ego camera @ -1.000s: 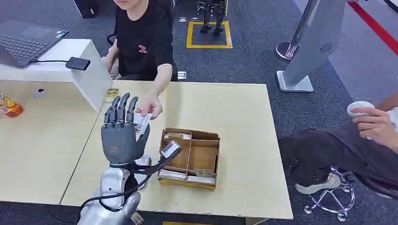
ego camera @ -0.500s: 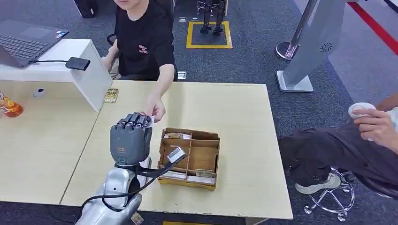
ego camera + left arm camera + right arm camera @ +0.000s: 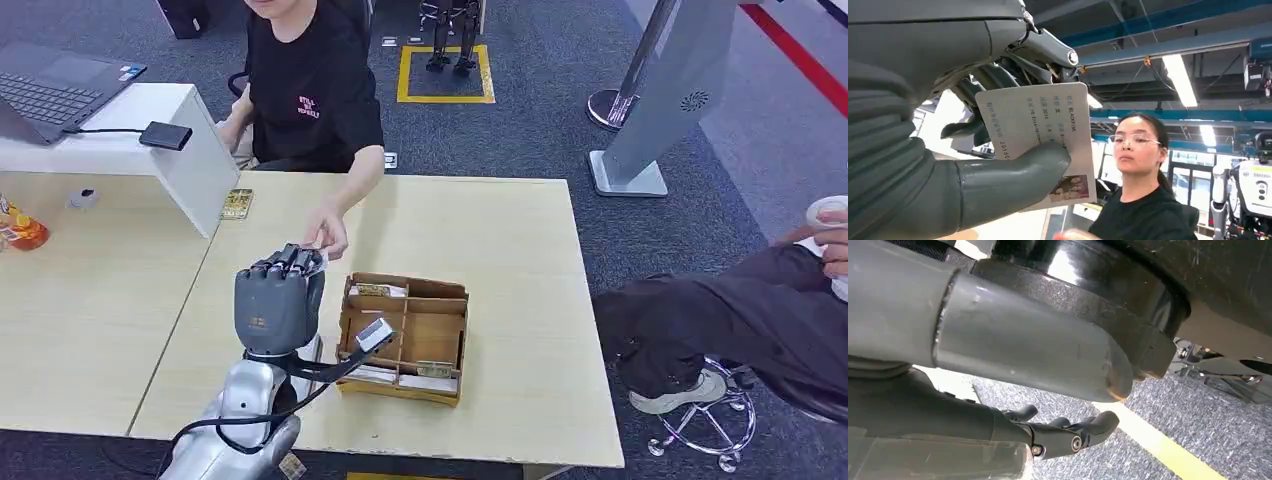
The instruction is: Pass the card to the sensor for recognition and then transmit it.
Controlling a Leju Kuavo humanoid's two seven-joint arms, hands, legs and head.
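Grey and raised above a pale wooden table [image 3: 500, 240], the robot's left hand [image 3: 278, 300] has its fingers curled over a white card [image 3: 1040, 140] — the thumb [image 3: 1013, 175] presses the card's printed face against the darker fingers behind it. In the wrist view the card stands nearly upright, with lines of small text and a little colour photo near one corner. From the head view, just a sliver of the card's edge peeks out past the fingertips.

Across the table sits a person in a black T-shirt [image 3: 310, 90], whose hand [image 3: 327, 232] reaches forward and hovers just beside the robot's fingertips. A brown cardboard box [image 3: 405, 338] with compartments rests on the table just right of the left hand, holding a few cards.

The right hand [image 3: 1068, 432] hangs above grey carpet, its dark fingers loosely curled with nothing in them.
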